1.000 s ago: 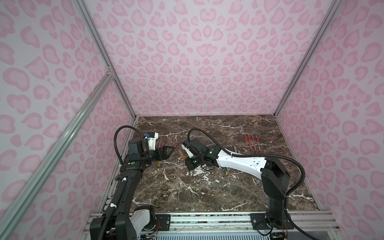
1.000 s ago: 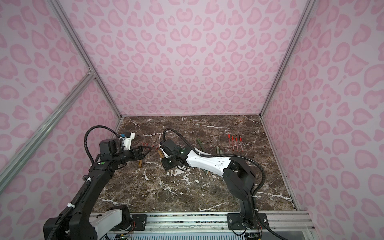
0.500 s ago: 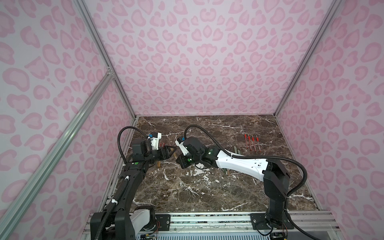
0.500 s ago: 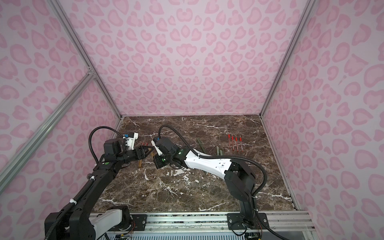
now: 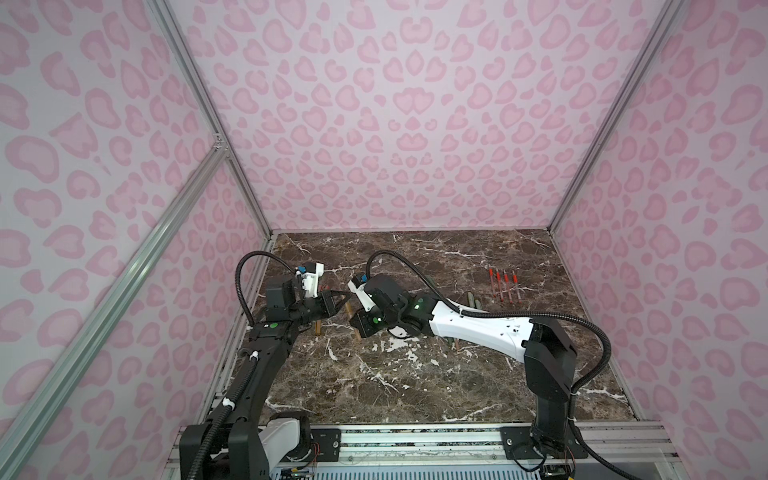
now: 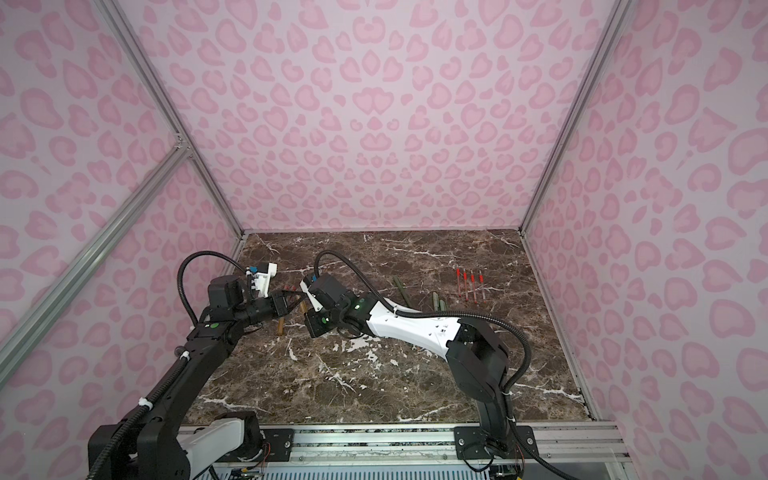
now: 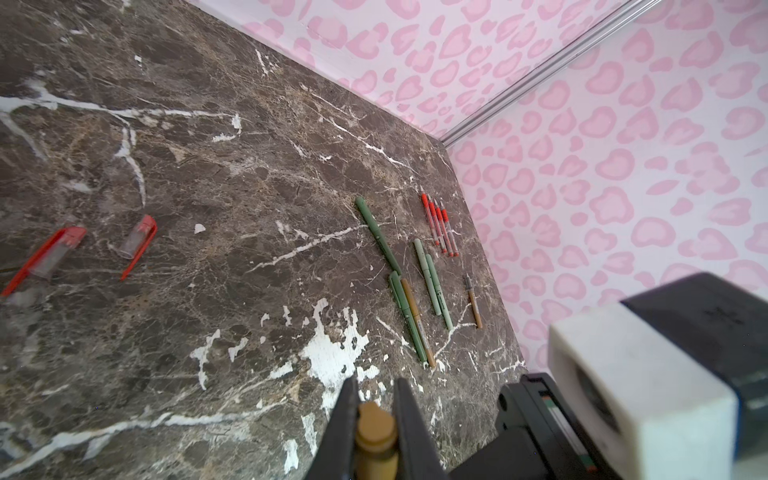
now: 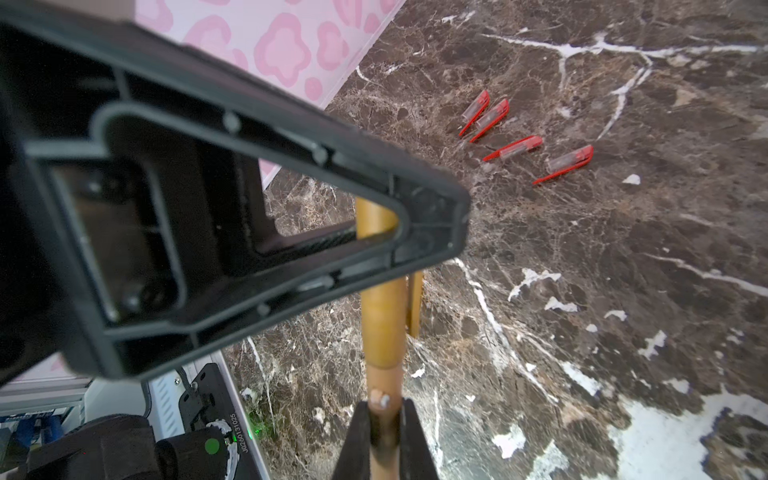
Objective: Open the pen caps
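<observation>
1. The left gripper (image 7: 375, 388) is pinching the tan cap (image 7: 376, 432), with its jaws pressed tight against both sides of it.
2. The right gripper (image 8: 384, 409) is clamping the tan pen body (image 8: 383, 380) just behind that cap, with its jaws closed on the barrel.
3. The two grippers are facing each other tip to tip above the desk (image 5: 415, 374), at about 9 o'clock on it in both top views. They are holding the one pen in the air between them.
4. In the right wrist view the cap is sitting on the end of the body, with no gap showing at the joint.
5. Four red caps (image 8: 513, 148) are lying close together on the desk at about 10 o'clock, just beyond the left gripper.
6. A loose tan cap (image 5: 318, 328) is lying at about 9 o'clock, just beside the left arm's wrist.
7. Four red pens (image 5: 503, 284) are lying side by side at about 2 o'clock, well apart from both grippers.
8. Several green pens (image 7: 378, 237), dark and pale, are lying at about 1 o'clock, nearer the middle than the red pens. In the top views the right arm is partly hiding them.
</observation>
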Tool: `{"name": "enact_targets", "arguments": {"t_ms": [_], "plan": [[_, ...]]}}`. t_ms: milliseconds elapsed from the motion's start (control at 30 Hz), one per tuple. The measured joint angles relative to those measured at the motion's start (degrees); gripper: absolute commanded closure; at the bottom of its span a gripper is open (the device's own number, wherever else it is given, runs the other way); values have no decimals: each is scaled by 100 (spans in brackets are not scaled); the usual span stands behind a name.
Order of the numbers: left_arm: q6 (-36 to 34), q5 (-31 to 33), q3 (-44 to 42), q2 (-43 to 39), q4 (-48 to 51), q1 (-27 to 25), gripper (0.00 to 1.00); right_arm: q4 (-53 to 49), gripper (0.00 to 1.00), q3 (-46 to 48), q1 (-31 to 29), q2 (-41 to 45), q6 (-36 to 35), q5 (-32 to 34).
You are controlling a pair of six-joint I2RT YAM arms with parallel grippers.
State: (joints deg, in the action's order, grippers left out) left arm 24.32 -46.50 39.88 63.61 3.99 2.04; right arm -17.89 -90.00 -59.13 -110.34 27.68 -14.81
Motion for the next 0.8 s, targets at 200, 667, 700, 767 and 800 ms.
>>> {"name": "enact_targets", "arguments": {"t_ms": [200, 667, 700, 767, 800], "plan": [[-7, 133, 35, -52, 37, 13, 96, -24, 74, -138, 33, -223, -33, -37], [-59, 238, 184, 0, 409, 72, 96, 691, 100, 319, 63, -223, -173, -317], [-52, 195, 190, -7, 435, 79, 96, 883, 100, 516, 63, -136, -173, -319], [-61, 120, 192, 0, 616, 90, 96, 1333, 100, 979, 55, 17, -168, -339], [-66, 109, 201, 26, 737, 101, 96, 1572, 100, 1187, 42, 57, -157, -348]]}}
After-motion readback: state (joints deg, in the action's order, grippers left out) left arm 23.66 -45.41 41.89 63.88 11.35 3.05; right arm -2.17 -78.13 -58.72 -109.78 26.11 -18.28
